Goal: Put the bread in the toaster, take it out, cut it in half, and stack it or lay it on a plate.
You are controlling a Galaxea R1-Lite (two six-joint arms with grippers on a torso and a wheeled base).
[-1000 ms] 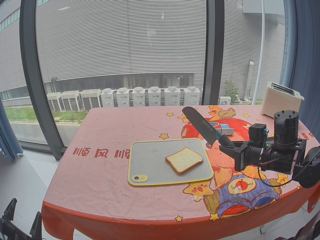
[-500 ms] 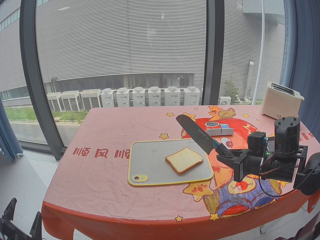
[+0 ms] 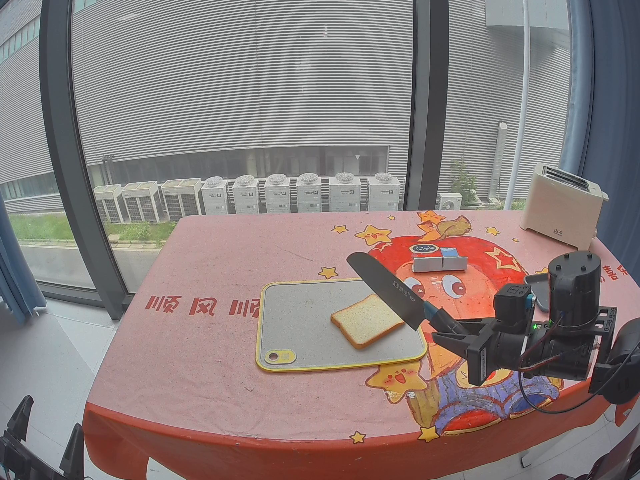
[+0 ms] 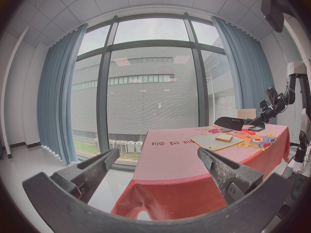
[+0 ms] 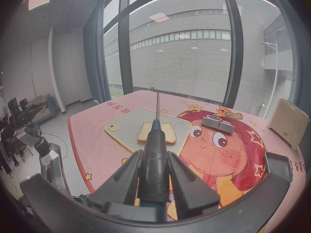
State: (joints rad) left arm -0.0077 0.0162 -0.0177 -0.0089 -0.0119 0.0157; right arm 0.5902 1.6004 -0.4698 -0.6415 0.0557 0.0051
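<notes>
1. The right gripper (image 3: 448, 333) pinches the black knife (image 3: 390, 285) by its handle. The blade slants up over the right edge of the bread slice (image 3: 363, 321).
2. The bread slice lies flat on the grey cutting board (image 3: 300, 321), just ahead of those jaws.
3. The left gripper (image 4: 158, 156) hangs well apart from the table (image 4: 168, 169), jaws spread wide.

Red characters on tablecloth (image 3: 220, 248), white lettering on knife (image 3: 399, 293)

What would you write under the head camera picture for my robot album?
Right gripper holds a black knife tilted over the bread slice on the cutting board, ready to cut.
</notes>
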